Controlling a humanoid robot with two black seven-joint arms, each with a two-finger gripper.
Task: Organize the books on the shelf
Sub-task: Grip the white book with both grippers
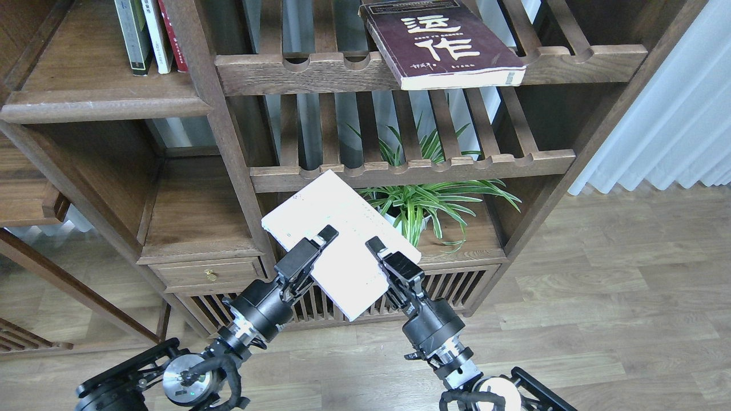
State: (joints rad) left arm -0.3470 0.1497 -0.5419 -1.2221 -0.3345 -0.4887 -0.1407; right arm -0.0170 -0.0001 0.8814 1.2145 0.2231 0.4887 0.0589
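A pale lavender-white book (338, 228) is held flat and tilted in front of the lower slatted rack. My left gripper (322, 237) is shut on its near-left edge. My right gripper (376, 249) is shut on its near-right edge. On each, the upper finger lies on the cover and the lower finger is hidden beneath. The thick maroon book (442, 43) with cream characters lies flat on the upper slatted rack, overhanging its front rail. The solid dark-brown shelf (97, 94) is at the upper left. A black-grey book (132, 37) stands upright on it.
A white book (157, 34) and a red book (173, 34) stand next to the black-grey one. A bookcase post (211, 114) separates the shelf from the slatted racks (411, 168). A spider plant (425, 200) sits below them. A white curtain (674, 114) hangs at the right.
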